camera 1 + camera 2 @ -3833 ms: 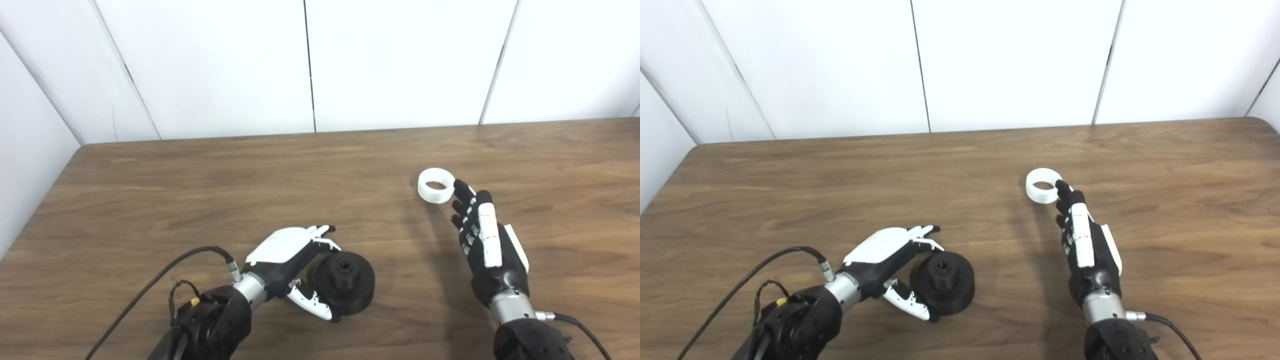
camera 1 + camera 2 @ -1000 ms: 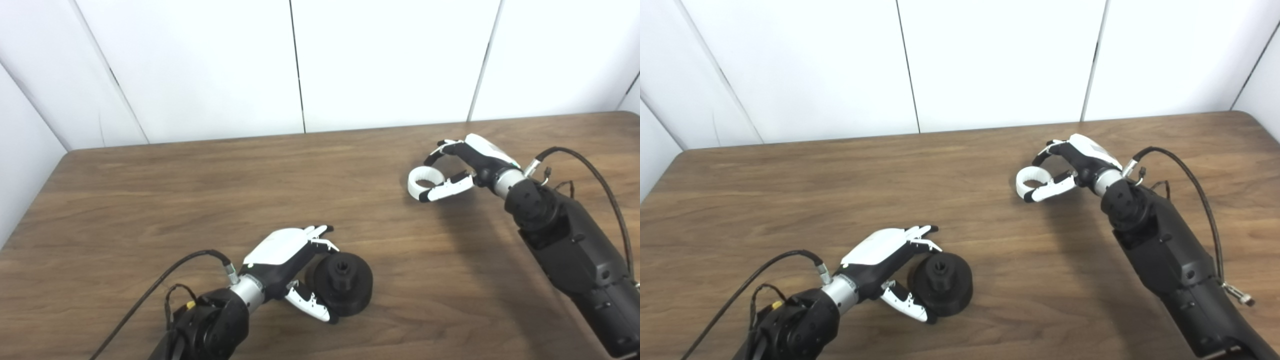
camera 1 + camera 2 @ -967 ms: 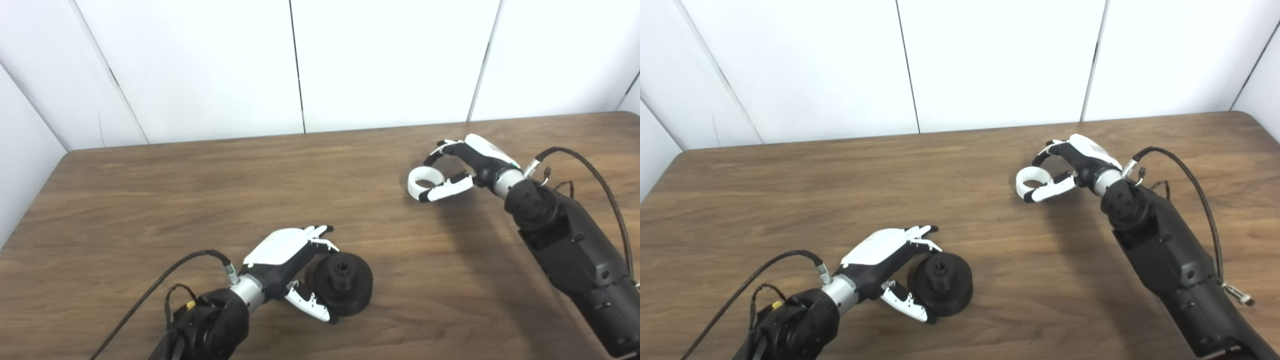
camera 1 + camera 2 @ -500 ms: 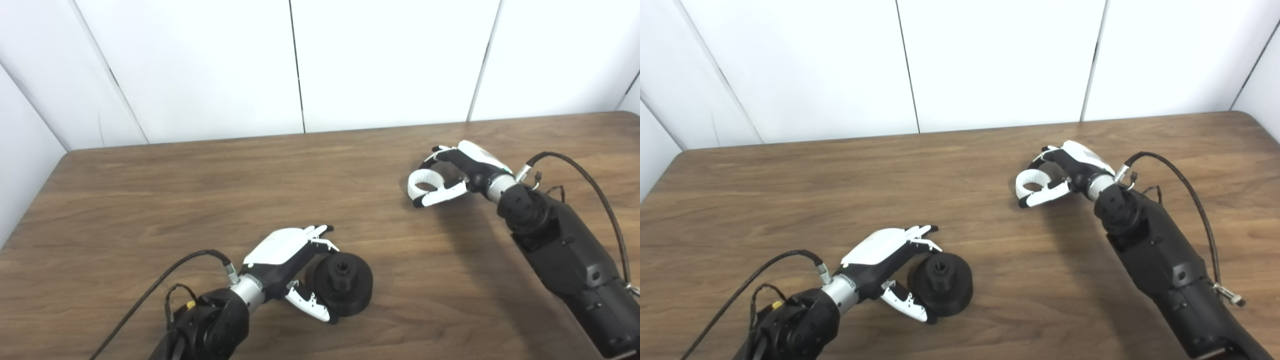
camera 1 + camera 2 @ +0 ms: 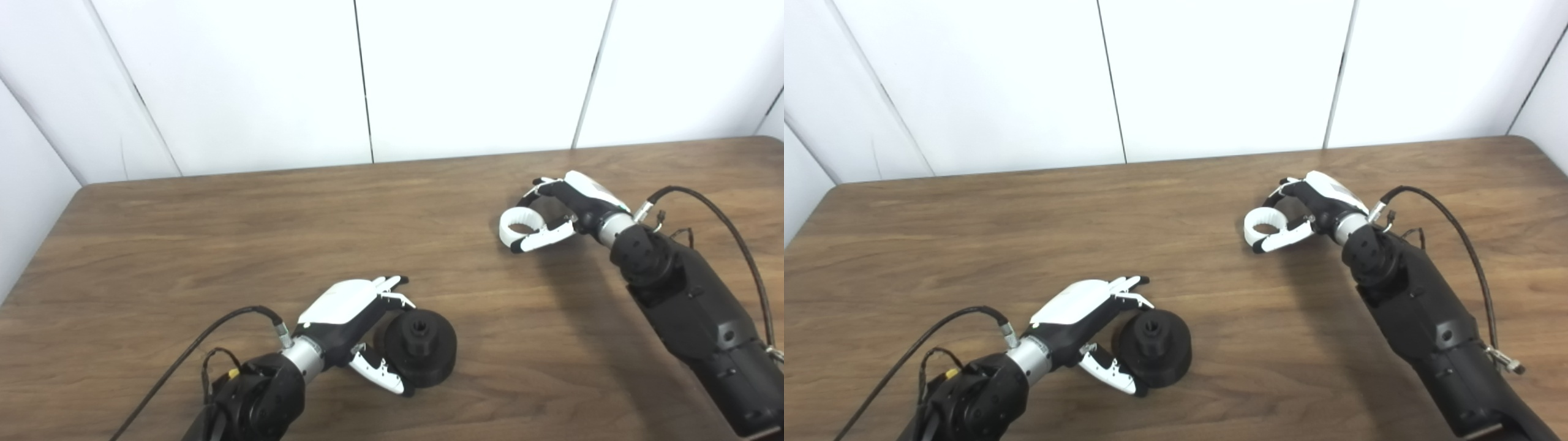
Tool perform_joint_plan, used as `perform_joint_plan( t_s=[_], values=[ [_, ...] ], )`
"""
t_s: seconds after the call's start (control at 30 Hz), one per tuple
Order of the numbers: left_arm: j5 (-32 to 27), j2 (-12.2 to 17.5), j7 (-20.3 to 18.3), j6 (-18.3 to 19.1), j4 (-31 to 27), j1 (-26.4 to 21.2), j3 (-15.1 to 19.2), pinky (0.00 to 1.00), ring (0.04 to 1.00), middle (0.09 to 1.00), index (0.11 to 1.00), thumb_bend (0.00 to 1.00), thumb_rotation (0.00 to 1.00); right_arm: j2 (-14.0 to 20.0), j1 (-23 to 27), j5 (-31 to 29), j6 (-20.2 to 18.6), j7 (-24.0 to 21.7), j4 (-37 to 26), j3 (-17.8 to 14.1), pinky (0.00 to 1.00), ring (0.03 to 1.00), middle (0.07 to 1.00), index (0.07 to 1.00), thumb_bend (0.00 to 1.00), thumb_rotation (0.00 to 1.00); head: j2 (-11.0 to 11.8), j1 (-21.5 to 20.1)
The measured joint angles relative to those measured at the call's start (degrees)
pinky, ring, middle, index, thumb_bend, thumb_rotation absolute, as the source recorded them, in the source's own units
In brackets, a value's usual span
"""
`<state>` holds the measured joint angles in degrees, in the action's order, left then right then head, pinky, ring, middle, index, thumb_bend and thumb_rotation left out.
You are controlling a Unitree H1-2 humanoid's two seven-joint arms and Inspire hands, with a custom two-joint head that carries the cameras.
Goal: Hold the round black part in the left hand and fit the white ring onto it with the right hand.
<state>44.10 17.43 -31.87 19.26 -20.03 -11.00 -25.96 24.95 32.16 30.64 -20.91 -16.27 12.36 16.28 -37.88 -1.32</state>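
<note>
Right hand (image 5: 566, 205) shifted a lot and lowered, pinching toothed white ring (image 5: 519, 221), squat black part (image 5: 421, 346)

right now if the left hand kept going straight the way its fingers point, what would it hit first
The left hand points right, at the round black part, which sits right at its fingers, so that comes first. Whether they already touch it is hard to tell.

A brown wooden table (image 5: 214, 233) stands before white wall panels (image 5: 478, 73).

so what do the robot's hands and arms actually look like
Both the left hand and right hand have white back shells, black palms and black-and-white fingers on silver wrist cuffs. The forearms are bulky matte black. A black cable loops from each wrist; a small yellow connector sits on the left forearm.
</note>
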Motion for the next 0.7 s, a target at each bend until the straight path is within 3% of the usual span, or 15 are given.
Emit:
perform_joint_plan(
  t_s=[0.7],
  values=[
    [0.4,-0.1,-0.4,0.2,-0.7,0.0,0.8,0.91,1.000,1.000,0.710,0.93,0.25,-0.1,-0.3,0.1,0.4,1.5,0.0,-0.2,0.94,1.000,0.928,0.671,0.88,0.26,-0.3,0.1]
  ],
)
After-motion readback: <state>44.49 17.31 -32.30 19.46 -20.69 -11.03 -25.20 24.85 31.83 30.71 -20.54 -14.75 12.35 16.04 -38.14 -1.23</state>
